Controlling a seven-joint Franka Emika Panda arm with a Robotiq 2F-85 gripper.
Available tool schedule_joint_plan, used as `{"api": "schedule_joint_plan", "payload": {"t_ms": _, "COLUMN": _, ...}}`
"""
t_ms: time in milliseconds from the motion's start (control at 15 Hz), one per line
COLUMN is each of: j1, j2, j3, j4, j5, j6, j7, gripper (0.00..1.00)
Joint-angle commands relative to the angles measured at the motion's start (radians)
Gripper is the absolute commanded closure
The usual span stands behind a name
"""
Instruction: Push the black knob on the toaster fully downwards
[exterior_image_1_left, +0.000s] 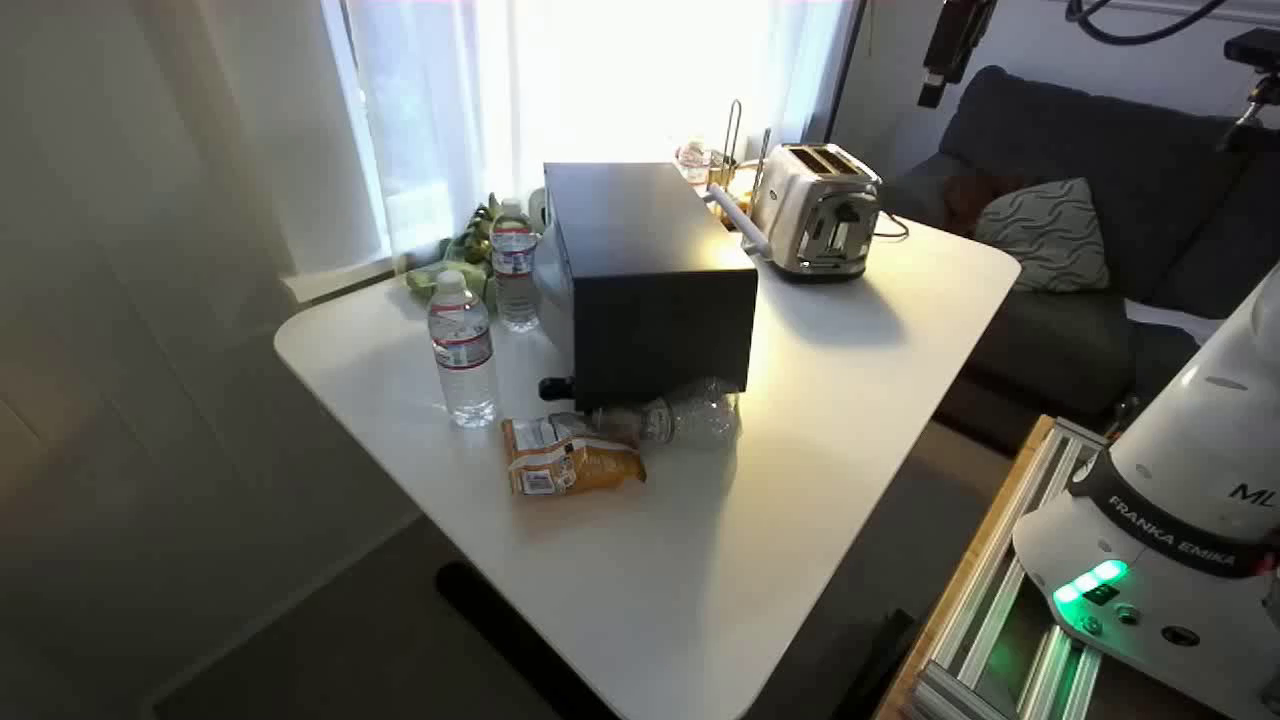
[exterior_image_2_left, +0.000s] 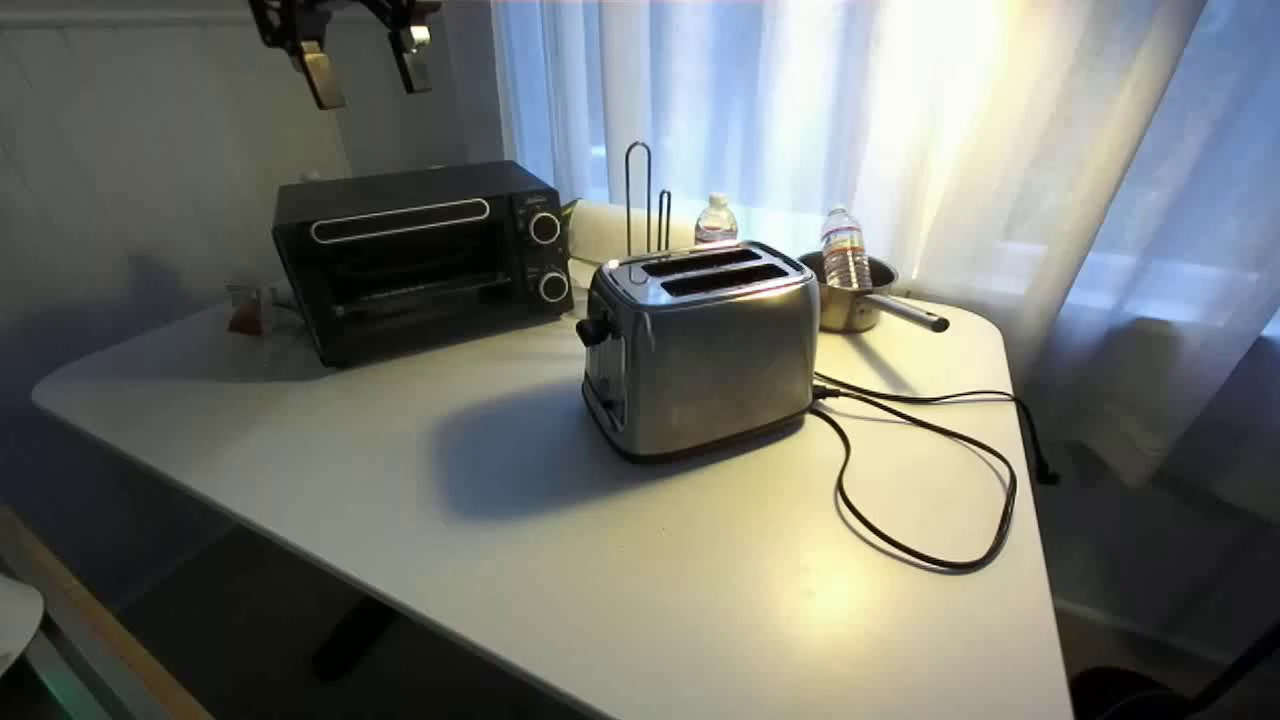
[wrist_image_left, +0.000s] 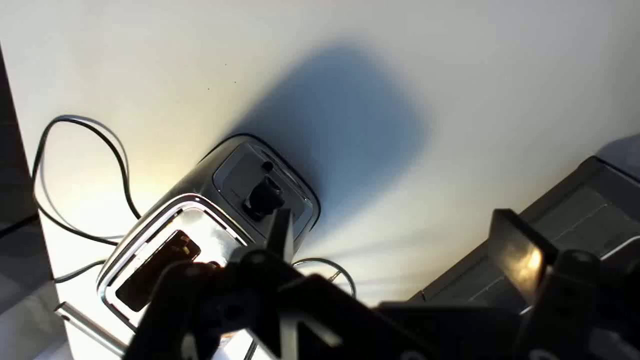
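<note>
Beyond one long edge of the tabletop (exterior_image_1_left: 840, 440), the robot arm (exterior_image_1_left: 1190, 450) is rounded and white, marked with small grey ovals (exterior_image_1_left: 1225, 383), a black band (exterior_image_1_left: 1165, 530) lettered FRANKA EMIKA, green lights (exterior_image_1_left: 1090, 582) and dark ML lettering (exterior_image_1_left: 1252, 494), while its black gripper (exterior_image_2_left: 370, 82) ends in flat, metallic-sheened fingertips (exterior_image_2_left: 322, 80).

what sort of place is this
Likely a living area in a home, or a lab made to look like one: a dark sofa with a patterned cushion, sheer curtains, and a toaster on a white table.
</note>
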Motion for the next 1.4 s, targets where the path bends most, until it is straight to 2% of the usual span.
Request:
{"api": "schedule_joint_plan", "payload": {"t_ms": 0, "j1": 0.005, "j2": 0.000, "j3": -0.003, "j4": 0.003, "j5": -0.001, "j6": -0.003, "j7": 0.001, "gripper": 0.00}}
{"api": "schedule_joint_plan", "payload": {"t_ms": 533, "j1": 0.005, "j2": 0.000, "j3": -0.003, "j4": 0.003, "j5": -0.001, "j6": -0.003, "j7": 0.002, "gripper": 0.00}}
{"api": "schedule_joint_plan", "payload": {"t_ms": 1067, "j1": 0.002, "j2": 0.077, "j3": 0.020, "j4": 0.051, "j5": 0.225, "j6": -0.129, "j7": 0.292, "gripper": 0.00}}
{"api": "schedule_joint_plan", "payload": {"t_ms": 1333, "j1": -0.011, "j2": 0.133, "j3": 0.025, "j4": 0.073, "j5": 0.311, "j6": -0.087, "j7": 0.422, "gripper": 0.00}}
